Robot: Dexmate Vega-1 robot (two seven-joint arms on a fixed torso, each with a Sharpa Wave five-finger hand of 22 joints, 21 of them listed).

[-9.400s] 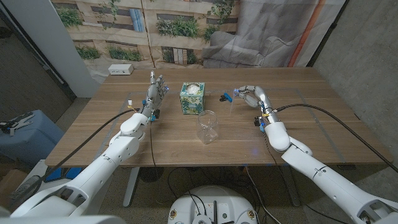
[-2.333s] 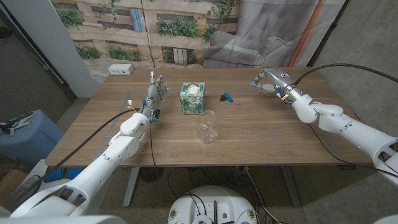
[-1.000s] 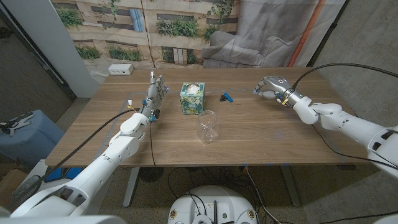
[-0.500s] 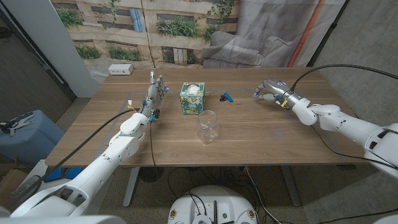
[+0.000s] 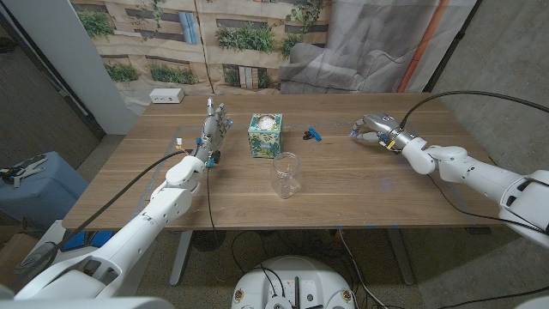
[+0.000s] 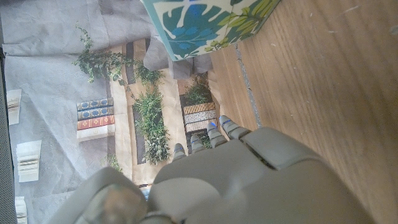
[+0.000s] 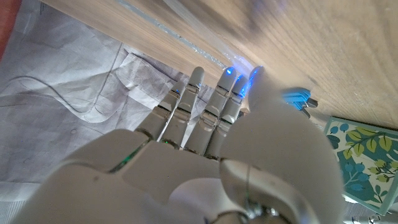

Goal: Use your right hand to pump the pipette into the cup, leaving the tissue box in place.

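My right hand (image 5: 375,130) hovers over the tabletop (image 5: 343,184), fingertips nearly closed on a thin clear pipette; blue clip lies nearby twd the tissue box (image 5: 265,135), w/ cup (image 5: 286,174) nearer me. Left hand (image 5: 215,125) empty, fingers apart.

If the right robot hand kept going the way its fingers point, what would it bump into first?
Probably the small blue clip. The right robot hand points across the table toward it, with bare wood between. The tissue box lies beyond. Height is hard to judge.
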